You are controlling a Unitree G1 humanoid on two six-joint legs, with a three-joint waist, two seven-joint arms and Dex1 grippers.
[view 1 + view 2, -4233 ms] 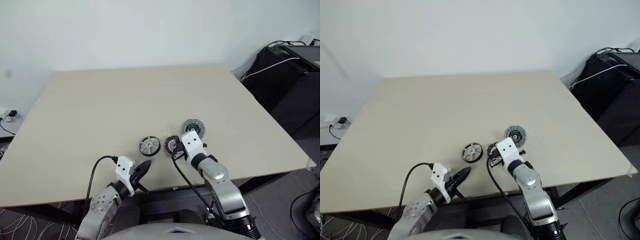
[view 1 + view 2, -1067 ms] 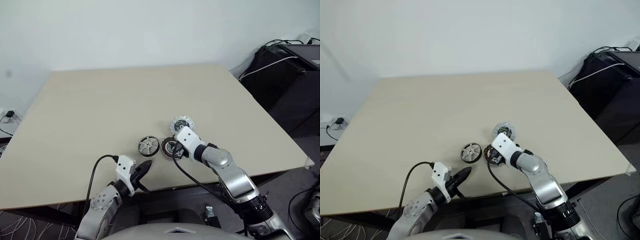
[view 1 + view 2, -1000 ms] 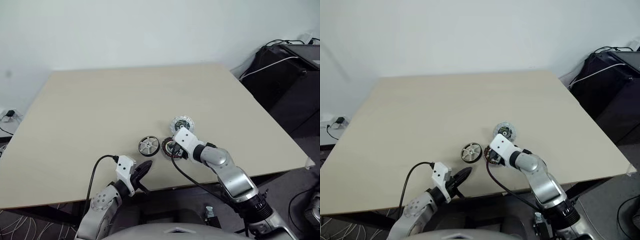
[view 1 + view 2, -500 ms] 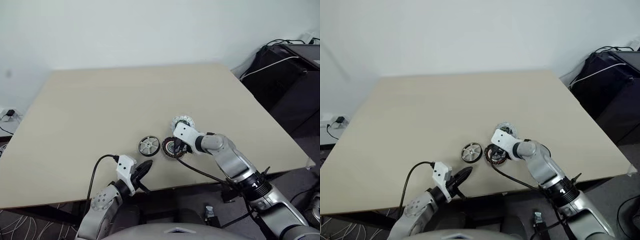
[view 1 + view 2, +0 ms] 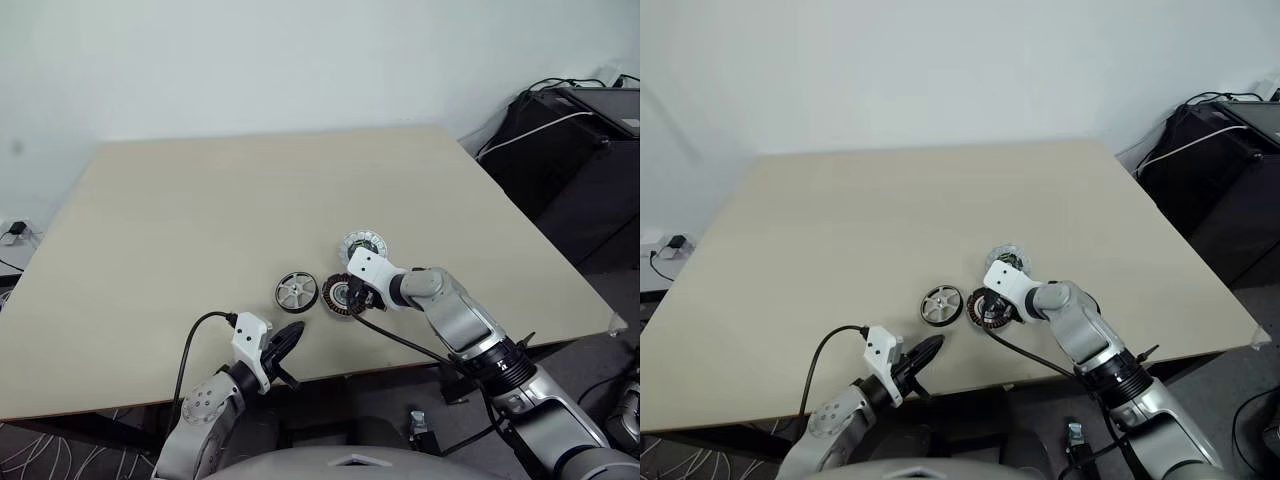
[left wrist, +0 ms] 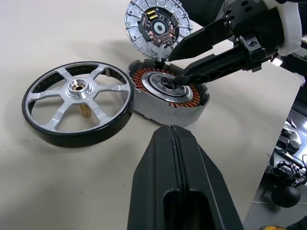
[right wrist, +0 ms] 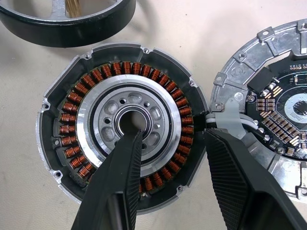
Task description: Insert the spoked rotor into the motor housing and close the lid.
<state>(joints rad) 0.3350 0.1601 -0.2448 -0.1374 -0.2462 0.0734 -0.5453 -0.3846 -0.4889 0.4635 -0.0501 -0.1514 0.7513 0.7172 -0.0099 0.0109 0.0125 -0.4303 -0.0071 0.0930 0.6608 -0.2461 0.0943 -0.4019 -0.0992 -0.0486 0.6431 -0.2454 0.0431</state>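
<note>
Three round parts lie on the pale table (image 5: 200, 200): the motor housing (image 7: 120, 132), copper coils ringing its silvery core, with the spoked rotor (image 6: 79, 103) just beside it and the finned lid (image 6: 158, 28) touching its rim. Since a second ago the right gripper (image 7: 168, 143) has dipped; its fingers straddle the housing wall. The left gripper (image 6: 175, 143) hangs pressed together near the housing.

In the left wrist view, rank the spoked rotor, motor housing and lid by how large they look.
1. The spoked rotor looks largest, though it lies nearest the camera.
2. The motor housing comes next.
3. The lid looks smallest, but it lies farthest away, so its true size against the housing is unsure.
</note>
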